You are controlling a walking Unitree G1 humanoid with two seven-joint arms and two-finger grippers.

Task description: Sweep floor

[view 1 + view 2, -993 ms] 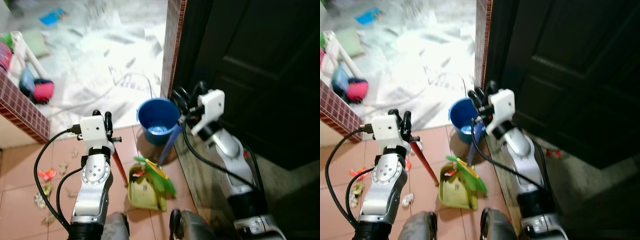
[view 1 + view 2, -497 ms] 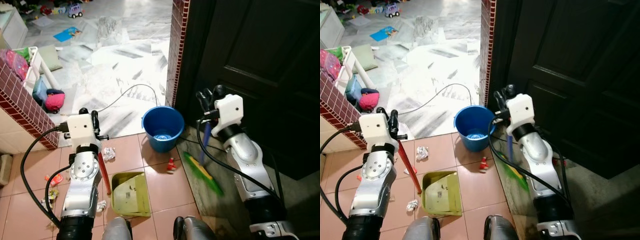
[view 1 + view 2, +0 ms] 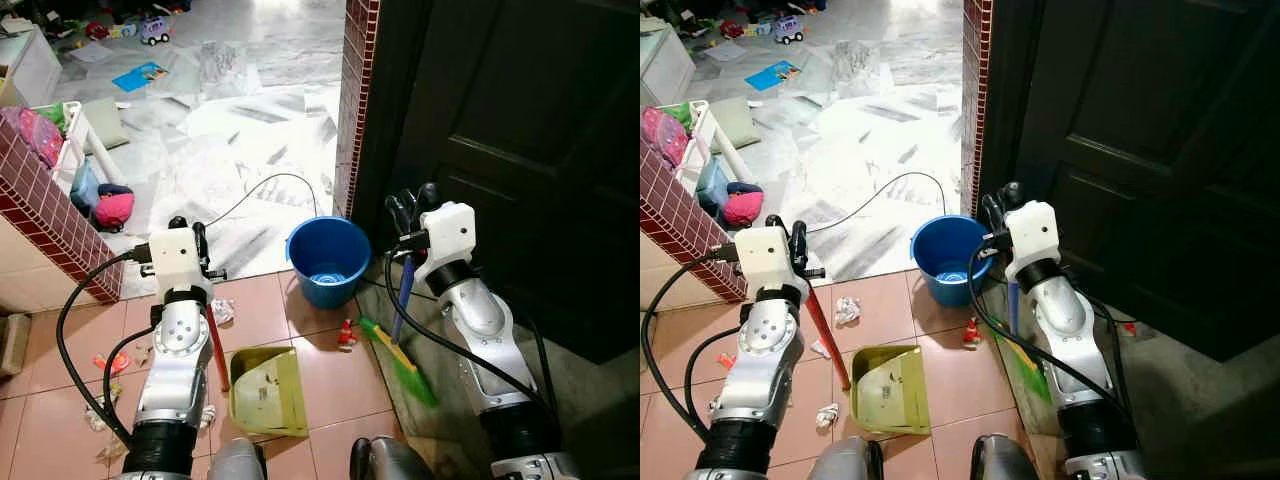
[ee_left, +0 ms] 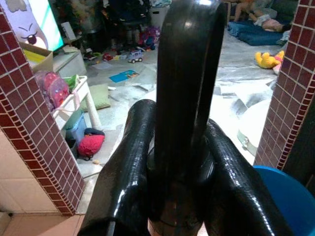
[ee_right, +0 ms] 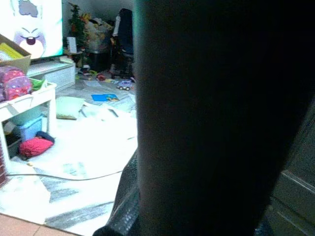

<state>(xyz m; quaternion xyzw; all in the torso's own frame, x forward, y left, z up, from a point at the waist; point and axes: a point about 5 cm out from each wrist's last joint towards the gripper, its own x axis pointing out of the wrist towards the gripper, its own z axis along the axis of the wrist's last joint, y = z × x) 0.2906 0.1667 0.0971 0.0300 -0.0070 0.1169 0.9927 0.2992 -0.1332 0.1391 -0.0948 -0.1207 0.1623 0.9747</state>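
— Now, what has changed at the doorway?

— Half a second ago the green broom head [image 3: 400, 358] lay out along the grey sill; it now sits nearer the pink tiles, close to the small red scrap [image 3: 346, 333] beside the blue bucket [image 3: 327, 260]. A second ago, in a blurred and shifted view, it lay over the dustpan [image 3: 266, 389]. The swing looks like one stroke finished and the next one lining up.

— Who holds what?

— The right gripper [image 3: 410, 208] is clamped on the broom's blue handle [image 3: 400, 300], bristles angled toward the robot's feet. The left gripper [image 3: 186, 232] is closed round the dustpan's red handle [image 3: 217, 348].

— And the litter?

— Crumpled paper [image 3: 846, 308] lies just beyond the pan; more scraps [image 3: 110, 360] sit to the left arm's outer side. The pan rests flat, mouth facing right, toward the broom, some debris already inside. Much floor appears unswept.
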